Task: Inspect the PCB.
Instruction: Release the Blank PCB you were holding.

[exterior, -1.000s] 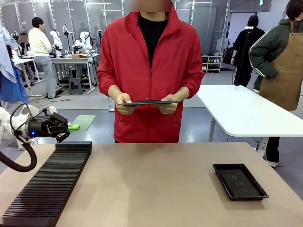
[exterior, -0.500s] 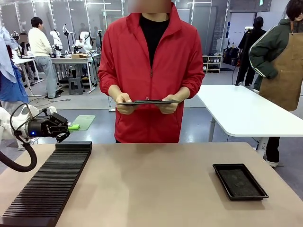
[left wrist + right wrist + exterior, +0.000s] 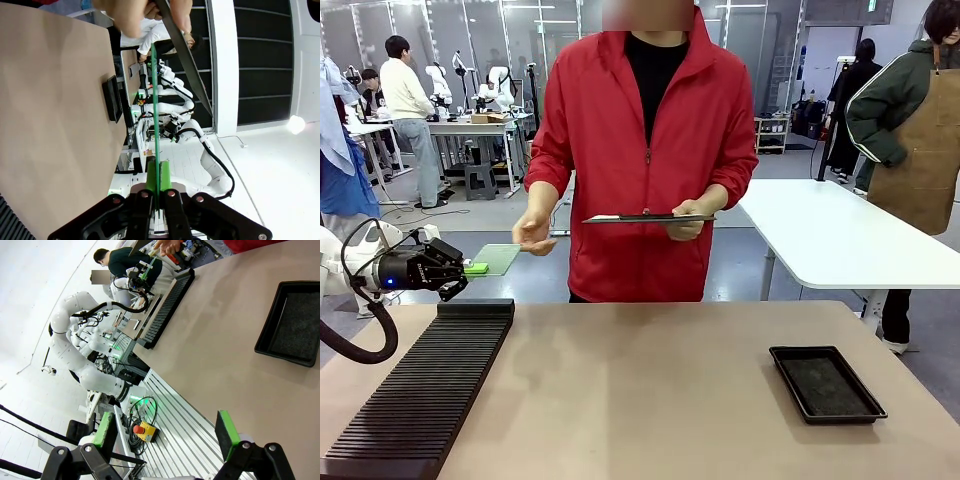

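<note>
The PCB [image 3: 498, 258] is a thin pale green board held flat in the air past the table's far left corner, with my left gripper [image 3: 472, 268] shut on its near edge. A person's hand [image 3: 534, 236] has its fingers near the board's far corner. In the left wrist view the PCB [image 3: 155, 115] runs edge-on as a bright green line from my left gripper [image 3: 158, 181] up toward that hand [image 3: 131, 19]. My right gripper [image 3: 165, 432] stands open above the table with nothing between its pads.
The person in a red jacket holds a dark clipboard [image 3: 650, 217] level in the other hand. A long black slotted rack [image 3: 425, 385] lies along the table's left side. A shallow black tray [image 3: 826, 384] sits at the right. The tan table [image 3: 640, 400] is bare between them.
The person took one hand off the clipboard and reached it toward the PCB's far corner. The clipboard now rests in one hand, shifted slightly right. Neither arm moved.
</note>
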`<move>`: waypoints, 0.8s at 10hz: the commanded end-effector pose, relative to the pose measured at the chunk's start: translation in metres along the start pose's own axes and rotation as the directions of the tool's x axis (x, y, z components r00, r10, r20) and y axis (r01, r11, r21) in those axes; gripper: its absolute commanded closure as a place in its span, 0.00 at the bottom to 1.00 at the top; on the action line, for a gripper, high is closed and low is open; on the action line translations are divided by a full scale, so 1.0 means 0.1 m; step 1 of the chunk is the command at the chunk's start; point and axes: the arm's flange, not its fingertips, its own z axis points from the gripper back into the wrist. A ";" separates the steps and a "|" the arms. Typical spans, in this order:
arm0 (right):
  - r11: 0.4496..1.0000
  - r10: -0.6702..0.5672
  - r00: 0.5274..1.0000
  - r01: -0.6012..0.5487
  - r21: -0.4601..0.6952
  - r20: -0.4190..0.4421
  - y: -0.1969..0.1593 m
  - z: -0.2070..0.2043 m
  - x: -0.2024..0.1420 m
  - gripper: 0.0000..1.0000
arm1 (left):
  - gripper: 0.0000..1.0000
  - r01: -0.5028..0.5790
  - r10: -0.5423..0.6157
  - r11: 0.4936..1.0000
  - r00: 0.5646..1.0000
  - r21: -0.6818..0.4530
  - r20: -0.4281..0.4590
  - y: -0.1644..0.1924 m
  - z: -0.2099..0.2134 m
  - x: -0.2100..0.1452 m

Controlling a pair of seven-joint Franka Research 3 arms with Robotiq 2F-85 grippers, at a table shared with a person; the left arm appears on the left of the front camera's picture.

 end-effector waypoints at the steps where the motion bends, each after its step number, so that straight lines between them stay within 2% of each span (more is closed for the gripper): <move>1: 1.000 0.007 1.000 -0.007 0.006 0.002 0.01 0.01 -0.01 0.00 | 0.97 0.002 -0.002 1.000 1.000 0.000 -0.008 -0.03 -0.01 -0.02; 8: 1.000 0.007 1.000 -0.007 0.006 0.002 0.01 0.01 -0.01 0.00 | 0.97 0.002 -0.002 1.000 1.000 0.000 -0.008 -0.03 -0.01 -0.02</move>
